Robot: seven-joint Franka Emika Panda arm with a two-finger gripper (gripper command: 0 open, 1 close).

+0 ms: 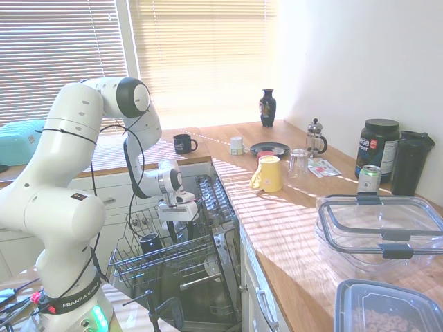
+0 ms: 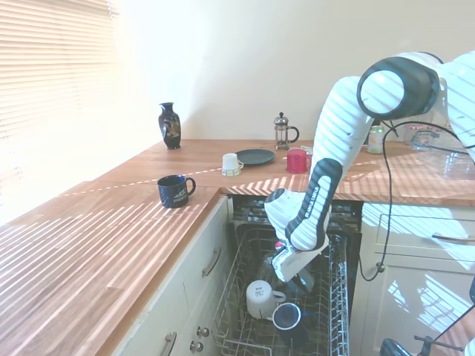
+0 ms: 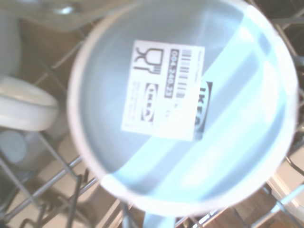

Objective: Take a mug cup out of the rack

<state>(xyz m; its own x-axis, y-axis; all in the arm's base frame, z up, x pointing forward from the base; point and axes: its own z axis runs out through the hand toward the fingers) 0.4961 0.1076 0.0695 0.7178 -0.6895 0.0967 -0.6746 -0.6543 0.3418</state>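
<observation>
Sunlit kitchen: grey wire dishwasher rack [image 2: 326, 297] holds the glossy dark mug cup [image 2: 287, 317] near its front edge for reach; jaws' state unclear.

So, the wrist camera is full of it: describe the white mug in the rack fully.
The white mug looks like glazed ceramic and sits bottom-up, tilted, among the prongs of the rack. Its round recessed base carries a white sticker with barcode, glass-and-fork sign and IKEA print. The dark mug cup lies just beside its handle.
</observation>
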